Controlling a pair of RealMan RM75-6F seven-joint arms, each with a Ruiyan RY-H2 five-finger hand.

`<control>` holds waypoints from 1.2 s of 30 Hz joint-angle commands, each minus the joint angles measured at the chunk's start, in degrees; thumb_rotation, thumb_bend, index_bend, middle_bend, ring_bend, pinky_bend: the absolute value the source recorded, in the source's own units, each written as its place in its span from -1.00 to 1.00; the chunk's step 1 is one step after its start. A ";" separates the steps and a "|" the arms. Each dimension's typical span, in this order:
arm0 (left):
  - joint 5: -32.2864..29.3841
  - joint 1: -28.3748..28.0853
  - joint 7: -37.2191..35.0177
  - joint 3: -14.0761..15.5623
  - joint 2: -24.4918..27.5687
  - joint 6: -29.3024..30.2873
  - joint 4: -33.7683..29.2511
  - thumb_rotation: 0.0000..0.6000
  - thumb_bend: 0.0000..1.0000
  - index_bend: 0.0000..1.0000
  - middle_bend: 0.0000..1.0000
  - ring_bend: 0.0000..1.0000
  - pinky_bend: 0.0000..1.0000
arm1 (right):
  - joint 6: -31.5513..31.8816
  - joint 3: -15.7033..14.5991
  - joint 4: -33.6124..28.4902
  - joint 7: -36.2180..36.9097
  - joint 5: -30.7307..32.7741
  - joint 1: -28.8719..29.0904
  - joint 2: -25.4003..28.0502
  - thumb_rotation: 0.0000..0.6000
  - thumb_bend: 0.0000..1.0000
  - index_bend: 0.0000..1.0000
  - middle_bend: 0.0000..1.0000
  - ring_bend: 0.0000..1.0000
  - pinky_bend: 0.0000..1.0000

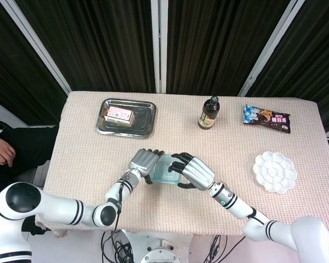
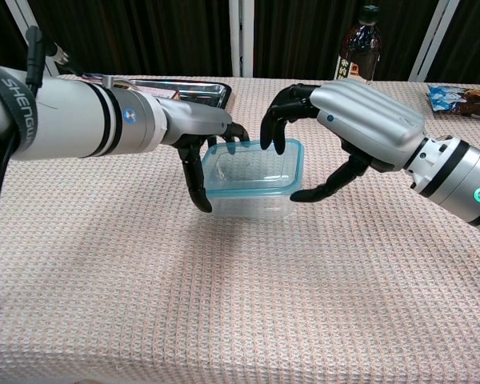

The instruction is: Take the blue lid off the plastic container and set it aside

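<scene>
1. Plastic container (image 2: 252, 180) sits on the table (image 1: 88, 148) around mid-width, closer to the near edge than the far one. Clear body; blue lid (image 2: 224, 190) on top, its rim looks seated all round in the chest view (can't tell if the right end has lifted at all).
2. Left hand (image 2: 200, 140) is at the container's left end. Dark fingers (image 2: 194, 178) curl down over that end, touching the lid rim and the wall below it, so it grips the container.
3. Right hand (image 2: 344, 128) arches over the container's right end. Fingertips (image 2: 266, 144) point down just above the far part of the lid rim; the thumb reaches in low beside the near right corner. Fingers are apart and curved. Contact with the lid: can't tell from either view.
4. Head view agrees: both hands meet over the container, left hand (image 1: 144, 162) on its left, right hand (image 1: 194, 171) on its right.
5. Far left of the table: metal tray (image 1: 145, 121) holding a small pink packet (image 1: 118, 114).
6. Far edge, right of centre: dark bottle (image 1: 209, 113), upright.
7. Far right corner: snack bag (image 1: 266, 118), lying flat.
8. Right edge, mid-depth: white paint palette (image 1: 274, 172) (flower-shaped wells).
</scene>
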 commanded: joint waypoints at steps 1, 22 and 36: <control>-0.07 -0.07 -0.09 -0.02 0.01 -0.29 0.01 1.00 -1.00 -0.63 -0.44 -0.61 -0.46 | 0.02 -0.22 0.14 0.63 -0.16 0.18 0.05 1.00 -0.99 -0.14 -0.06 -0.56 -0.35; 0.73 -0.24 -1.22 0.31 -0.16 -1.38 0.63 1.00 -1.00 -0.65 -0.44 -0.61 -0.46 | -1.15 -1.65 -1.02 3.33 -0.51 1.04 1.30 1.00 -1.00 -0.14 -0.06 -0.56 -0.35; 2.10 -0.21 -0.68 1.20 -0.84 -0.01 1.17 1.00 -1.00 -0.65 -0.44 -0.61 -0.46 | 0.05 -1.46 -2.58 5.40 -0.28 0.85 2.15 1.00 -1.00 -0.14 -0.05 -0.56 -0.35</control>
